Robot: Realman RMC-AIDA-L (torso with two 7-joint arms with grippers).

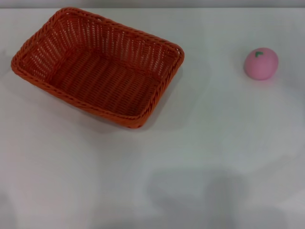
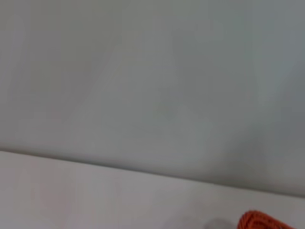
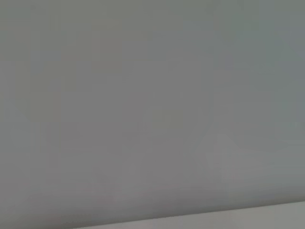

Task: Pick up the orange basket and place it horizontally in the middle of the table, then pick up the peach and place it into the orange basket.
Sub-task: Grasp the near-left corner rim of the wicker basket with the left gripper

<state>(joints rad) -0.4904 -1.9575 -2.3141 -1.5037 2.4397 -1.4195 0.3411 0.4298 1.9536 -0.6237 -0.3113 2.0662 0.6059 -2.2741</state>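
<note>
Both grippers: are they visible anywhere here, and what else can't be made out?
- Neither gripper shows in any view; open or shut is unknown.
- Left wrist view: the orange basket is cut off by the edge, only a rim corner showing.
- Right wrist view: only blank wall and a strip of the table; no peach.

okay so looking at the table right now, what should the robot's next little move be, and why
Probably bring the left arm down toward the orange basket. It sits skewed on the robot's left of the table, not yet centered or horizontal, and it is empty. The peach lies apart on the right. Neither gripper shows in any view, so nothing is held yet.
</note>
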